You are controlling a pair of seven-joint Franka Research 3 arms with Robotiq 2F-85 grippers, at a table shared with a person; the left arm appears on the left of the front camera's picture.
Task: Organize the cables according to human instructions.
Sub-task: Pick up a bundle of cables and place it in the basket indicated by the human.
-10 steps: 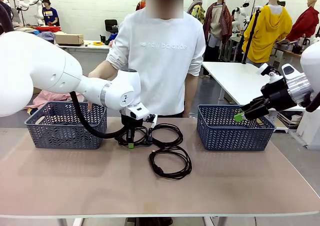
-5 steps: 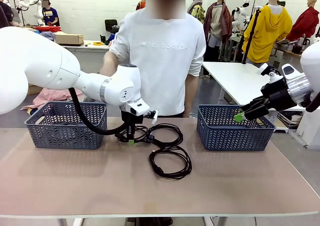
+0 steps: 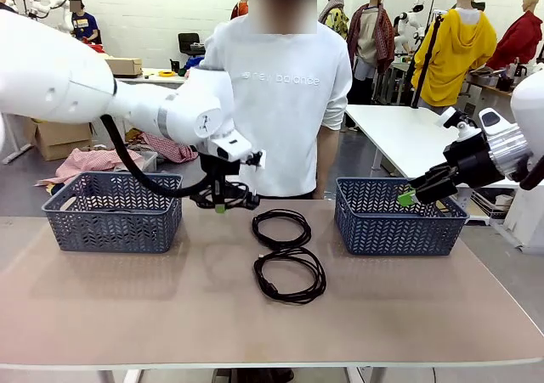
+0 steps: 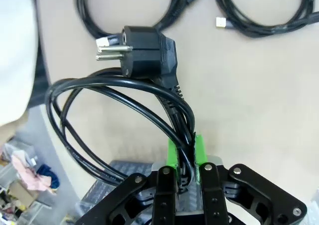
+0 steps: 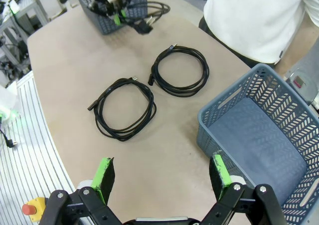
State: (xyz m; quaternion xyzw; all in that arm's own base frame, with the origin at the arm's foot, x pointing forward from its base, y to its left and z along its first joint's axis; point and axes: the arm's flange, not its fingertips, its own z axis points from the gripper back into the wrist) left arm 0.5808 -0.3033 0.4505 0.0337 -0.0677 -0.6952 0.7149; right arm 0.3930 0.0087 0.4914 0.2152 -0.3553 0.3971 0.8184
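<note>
My left gripper [image 3: 223, 205] is shut on one coiled black cable [image 4: 124, 110], which hangs off the table between the baskets. Its plug [image 4: 147, 55] points away from the green pads [image 4: 172, 154]. Two more cable coils lie on the table, one farther [image 3: 280, 228] and one nearer [image 3: 291, 274], and both also show from the right wrist: the farther coil [image 5: 179, 70] and the nearer coil [image 5: 124, 108]. My right gripper [image 3: 406, 198] stands open above the right basket's near rim, with nothing between its fingers [image 5: 104, 177]. The human [image 3: 280, 103] stands at the far side.
A grey-blue basket [image 3: 112, 211] sits at the table's left and another [image 3: 398, 217] at its right; the right one [image 5: 264, 135] looks empty inside. The table's front half is bare. The left arm's thick black hose [image 3: 140, 179] loops over the left basket.
My left gripper has risen from the table with the cable coil in it, lifting it clear of the other two coils. The right arm has not moved.
</note>
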